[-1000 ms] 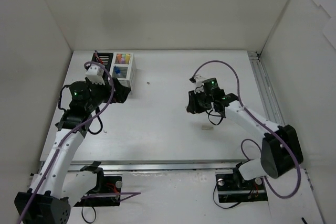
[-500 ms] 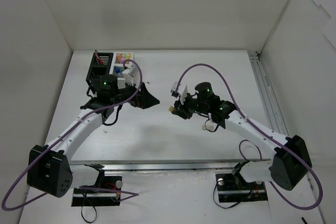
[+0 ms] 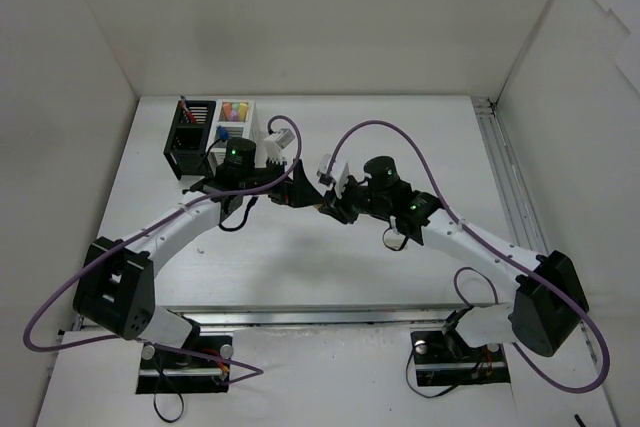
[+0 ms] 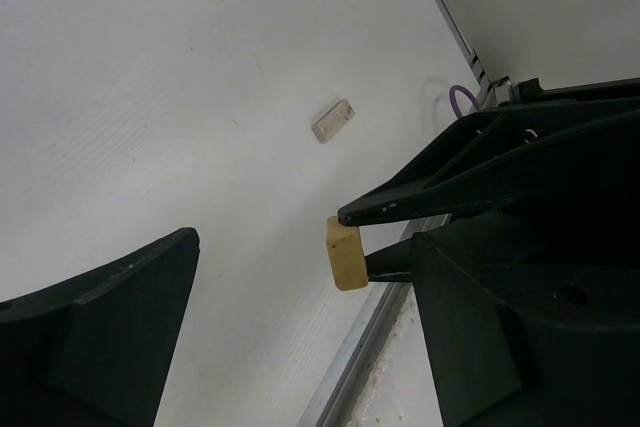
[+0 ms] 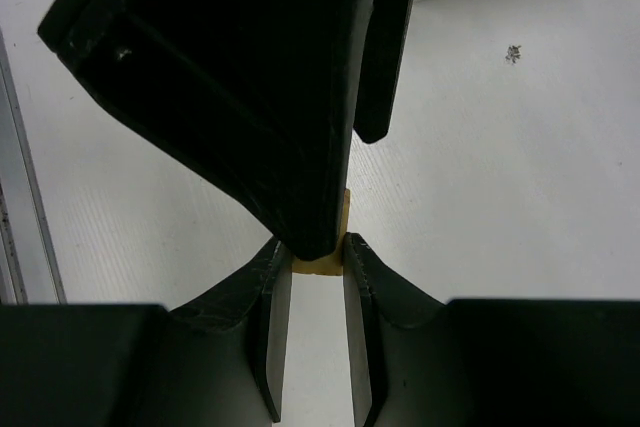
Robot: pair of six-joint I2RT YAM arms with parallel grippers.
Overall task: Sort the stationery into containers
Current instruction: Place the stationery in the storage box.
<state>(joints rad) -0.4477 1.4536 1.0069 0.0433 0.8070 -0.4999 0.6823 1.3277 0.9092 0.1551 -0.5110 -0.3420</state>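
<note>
A small beige eraser point(image 4: 346, 254) hangs above the table, and my right gripper point(image 5: 318, 247) is shut on it at the fingertips. My left gripper point(image 4: 305, 257) is open, and its jaws stand on either side of the eraser without touching it. In the top view the two grippers meet at mid-table, the left gripper point(image 3: 303, 192) against the right gripper point(image 3: 327, 207). The containers stand at the back left: the black one point(image 3: 190, 132) with a red pen point(image 3: 185, 107), the white one point(image 3: 240, 127) with coloured highlighters point(image 3: 234, 109). In the right wrist view a left finger point(image 5: 250, 97) hides most of the eraser point(image 5: 320, 266).
A small pale rectangular piece point(image 4: 333, 120) lies flat on the white table to the right of the grippers. Purple cables point(image 3: 370, 129) loop over both arms. A metal rail point(image 4: 365, 342) runs along the table's near edge and another rail point(image 3: 502, 172) along its right side. White walls close in the table.
My left arm swung right from the containers to mid-table. My right gripper carried the eraser left to meet it. The left jaws now straddle the eraser and have narrowed slightly.
</note>
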